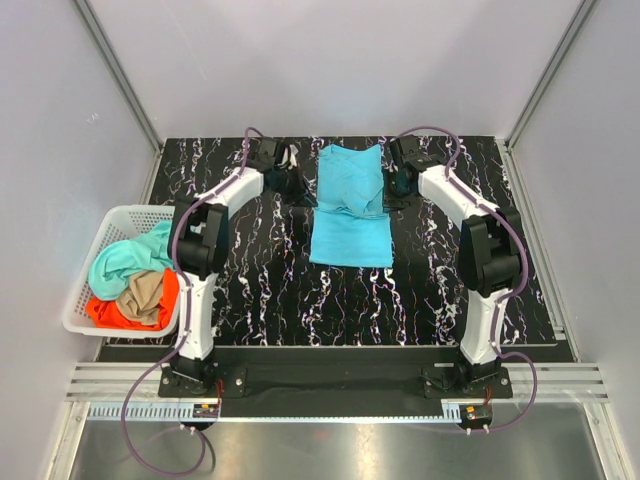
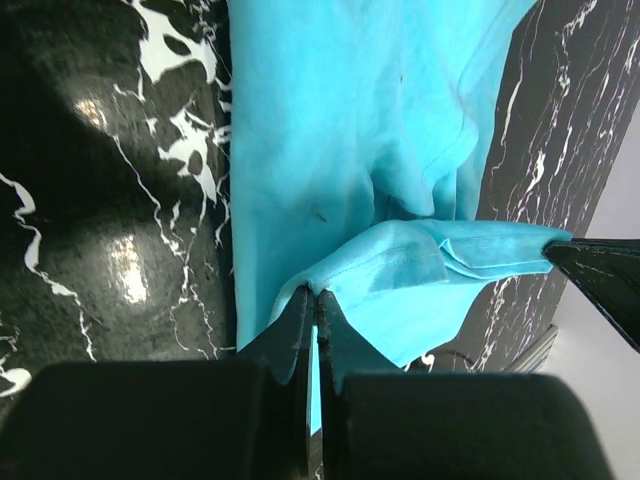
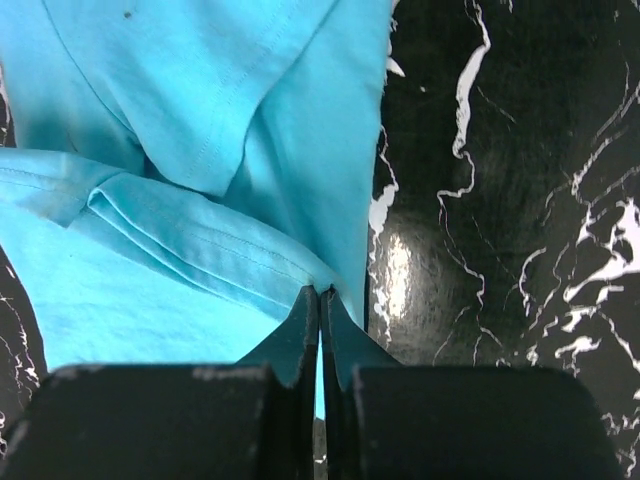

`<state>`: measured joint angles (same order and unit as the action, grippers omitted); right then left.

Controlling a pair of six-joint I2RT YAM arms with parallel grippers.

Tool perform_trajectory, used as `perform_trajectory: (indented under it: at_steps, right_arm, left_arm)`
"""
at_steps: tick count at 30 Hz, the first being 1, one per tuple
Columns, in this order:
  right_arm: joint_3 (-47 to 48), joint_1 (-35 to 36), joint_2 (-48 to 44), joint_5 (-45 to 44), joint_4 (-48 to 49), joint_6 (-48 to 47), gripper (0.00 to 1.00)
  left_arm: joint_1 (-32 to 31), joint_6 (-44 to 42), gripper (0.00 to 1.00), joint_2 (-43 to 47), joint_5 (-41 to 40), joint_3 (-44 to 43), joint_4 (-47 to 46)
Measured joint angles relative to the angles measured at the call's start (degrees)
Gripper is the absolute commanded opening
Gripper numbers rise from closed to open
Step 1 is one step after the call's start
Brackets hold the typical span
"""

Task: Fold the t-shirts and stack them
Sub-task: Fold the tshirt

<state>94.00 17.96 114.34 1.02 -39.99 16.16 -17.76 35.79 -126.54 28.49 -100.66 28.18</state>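
A bright cyan t-shirt (image 1: 350, 215) lies in the middle of a black, white-veined bench (image 1: 250, 280), towards its far side. It is gathered into a long strip running from the far edge towards the arms. Its near half is flat and smooth, and its far half is rumpled, with layers folded over one another.

The left arm (image 1: 215, 215) reaches to the shirt's far left edge. The left jaws are pressed together, pinching a folded corner of the cyan cloth. The right arm (image 1: 465, 205) reaches to the far right edge. The right jaws are likewise closed tight on a doubled hem of the same shirt.

At the bench's left side sits a white lattice basket (image 1: 85, 318). It holds a mint-teal t-shirt (image 1: 125, 260), a tan t-shirt (image 1: 145, 290) and an orange-red t-shirt (image 1: 110, 315), bunched together.
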Motion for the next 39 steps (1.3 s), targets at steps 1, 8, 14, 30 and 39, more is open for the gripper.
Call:
perform_trajectory:
  at_steps: [1,8,14,30,39]
  right_arm:
    - [0.20,-0.11,0.28,0.33,0.33,-0.44,0.00]
    - [2.25,-0.76,2.19,2.97,2.38,-2.54,0.00]
    - [6.45,-1.40,6.75,3.23,2.89,-3.06,0.02]
    - [17.05,-3.72,12.70,2.51,-0.59,-2.45,0.38]
    - [9.25,-3.72,8.22,4.26,-0.72,-1.38,0.16]
  left_arm:
    - [0.13,0.04,0.00,-0.35,0.00,-0.37,0.02]
    - [0.55,0.20,0.00,-2.36,0.00,-2.91,0.87]
    - [0.68,0.37,0.02,-4.59,0.09,-5.05,0.83]
    - [2.62,-1.42,0.42,-4.70,-4.70,-6.67,1.66]
    - [-0.87,-3.48,0.36,8.63,-8.52,5.75,-2.21]
